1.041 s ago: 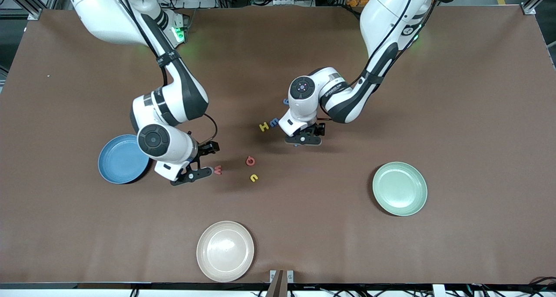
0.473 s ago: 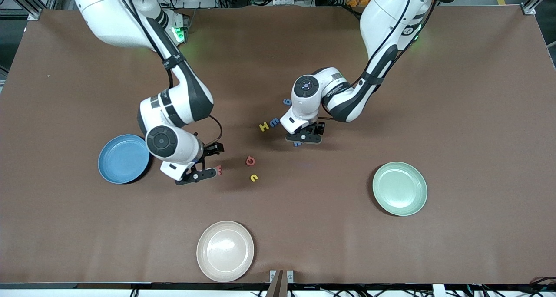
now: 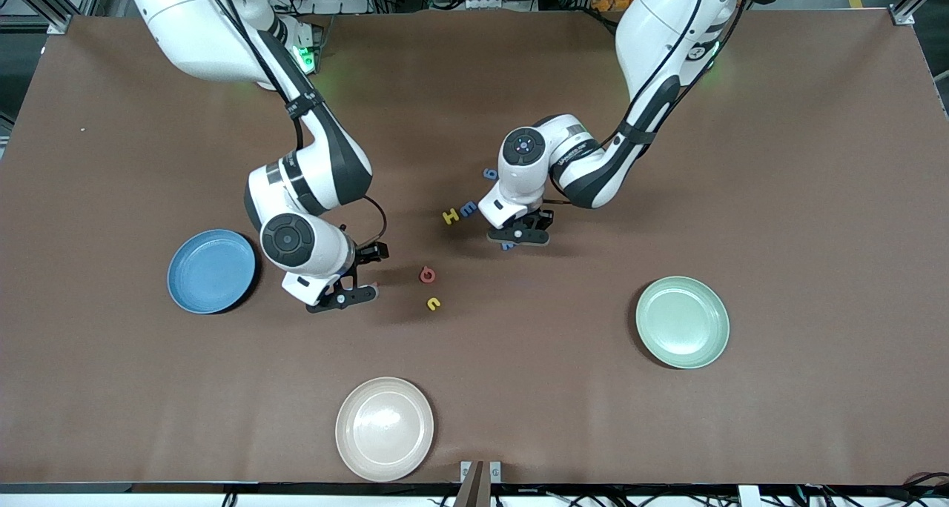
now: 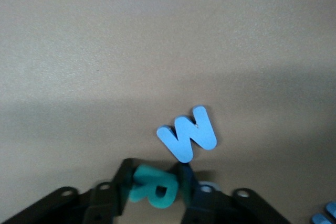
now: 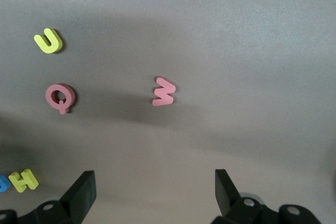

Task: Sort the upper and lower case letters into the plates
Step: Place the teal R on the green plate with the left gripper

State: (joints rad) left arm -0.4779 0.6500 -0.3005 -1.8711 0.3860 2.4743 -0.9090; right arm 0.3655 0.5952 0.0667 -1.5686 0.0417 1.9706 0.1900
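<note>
My left gripper (image 3: pixel 528 229) is low over the middle of the table and closing on a teal letter R (image 4: pixel 155 188). A blue W (image 4: pixel 188 134) lies on the table just past its fingertips. My right gripper (image 3: pixel 363 276) is open and empty. In the right wrist view (image 5: pixel 153 182) a red W (image 5: pixel 164 92) lies ahead of it. It is mostly hidden in the front view. A red Q (image 3: pixel 428 274), a yellow U (image 3: pixel 434 304), a yellow H (image 3: pixel 450 216) and two small blue letters (image 3: pixel 468 209) lie between the arms. The blue plate (image 3: pixel 211 270) and the mint plate (image 3: pixel 682 322) are empty.
A beige plate (image 3: pixel 385 428) sits near the table's front edge, nearer the front camera than the letters. The blue plate lies beside the right arm's wrist, and the mint plate lies toward the left arm's end of the table.
My right gripper has moved away from the blue plate and now covers the red W in the front view. My left gripper has shifted slightly over its spot.
</note>
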